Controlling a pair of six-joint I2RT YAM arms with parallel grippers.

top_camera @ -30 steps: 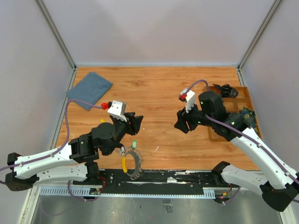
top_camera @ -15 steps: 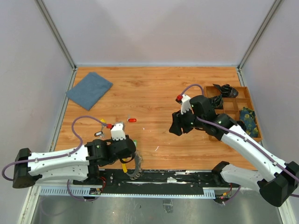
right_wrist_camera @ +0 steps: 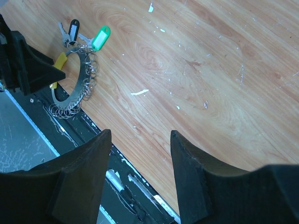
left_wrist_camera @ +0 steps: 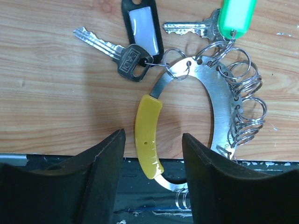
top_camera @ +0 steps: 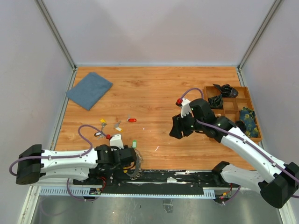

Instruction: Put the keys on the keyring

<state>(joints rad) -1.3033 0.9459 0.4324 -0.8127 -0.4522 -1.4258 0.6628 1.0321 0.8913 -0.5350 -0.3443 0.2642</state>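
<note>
Hovering your left gripper (left_wrist_camera: 152, 140) with jaws spread either side of the keyring (left_wrist_camera: 219, 107) at its yellow grip (left_wrist_camera: 147, 135) makes sense. That bit overhangs the table (left_wrist_camera: 56, 116) edge at 6 o'clock, so it's probably easy to pinch. Right gripper (right_wrist_camera: 139, 140) hangs spread and empty. Threaded keys (top_camera: 117, 124) lie at 11 o'clock of the ring.

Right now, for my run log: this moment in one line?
left jaws: open over keyring yellow grip | right jaws: open, empty | keys: threaded

Top cam: high at near edge, looks down on whole desk (top_camera: 187, 88). Left wrist: close, straight down on keyring (left_wrist_camera: 219, 93). Right wrist: farther, oblique, shares that keyring and desk edge.
</note>
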